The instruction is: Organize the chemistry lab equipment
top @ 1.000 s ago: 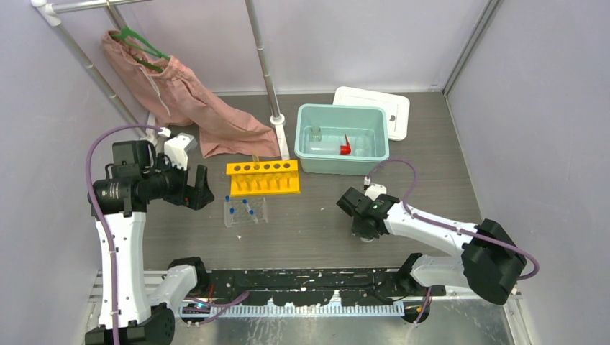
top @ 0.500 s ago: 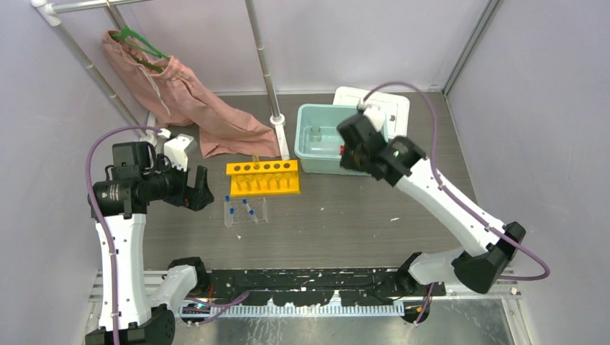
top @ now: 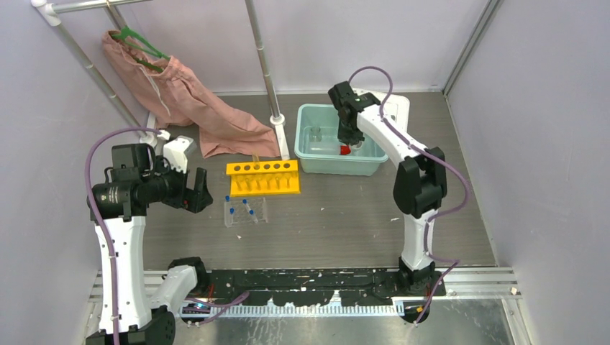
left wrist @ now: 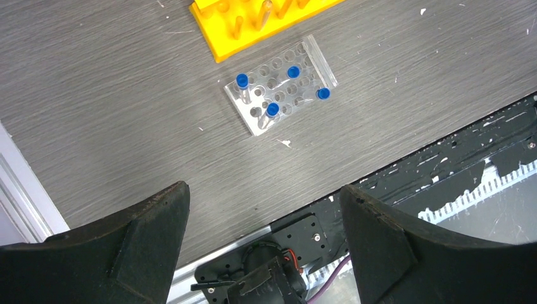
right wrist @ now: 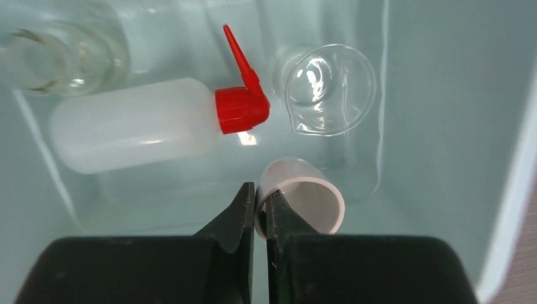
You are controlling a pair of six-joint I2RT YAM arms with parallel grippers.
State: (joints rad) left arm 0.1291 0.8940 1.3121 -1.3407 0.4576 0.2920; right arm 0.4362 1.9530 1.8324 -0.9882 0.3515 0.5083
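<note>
My right gripper [right wrist: 259, 201] is inside the teal bin [top: 374, 154], shut on the rim of a tiny white cup [right wrist: 310, 202] that it holds above the bin floor. Below it lie the white squeeze bottle [right wrist: 126, 133] with its red nozzle [right wrist: 242, 107], a clear glass beaker [right wrist: 326, 88] and a clear glass bottle. My left gripper [left wrist: 263, 202] hangs open and empty above the left of the table. Past it lie the clear well tray [left wrist: 282, 92] with several blue-capped tubes [left wrist: 242, 80] and the yellow tube rack [top: 263, 177].
The bin's white lid [top: 392, 108] lies behind the bin. A pink garment [top: 194, 108] on a green hanger [top: 140, 43] drapes from the rail at back left. A vertical pole [top: 265, 68] stands just left of the bin. Purple walls close both sides.
My right arm has swung from the front of the table up and back to the teal bin, carrying the white cup, and now reaches down into it. The left arm has stayed put.
</note>
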